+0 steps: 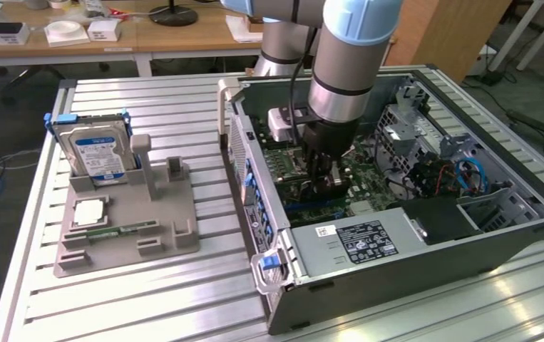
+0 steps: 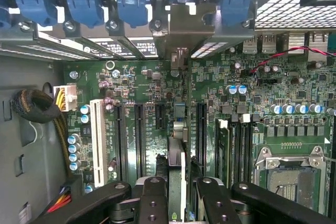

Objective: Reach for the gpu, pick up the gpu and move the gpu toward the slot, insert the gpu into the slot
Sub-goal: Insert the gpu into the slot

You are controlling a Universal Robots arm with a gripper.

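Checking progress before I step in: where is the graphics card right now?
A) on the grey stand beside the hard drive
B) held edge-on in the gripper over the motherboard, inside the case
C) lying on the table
B: the gripper clamps the graphics card edge-on above the motherboard.

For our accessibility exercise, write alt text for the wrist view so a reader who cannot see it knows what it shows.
The gripper holds the gpu edge-on over a green motherboard, its jaws closed on the card, its metal bracket against the case's rear wall. Black expansion slots flank the card, with a white slot, blue clips and an empty processor socket nearby.
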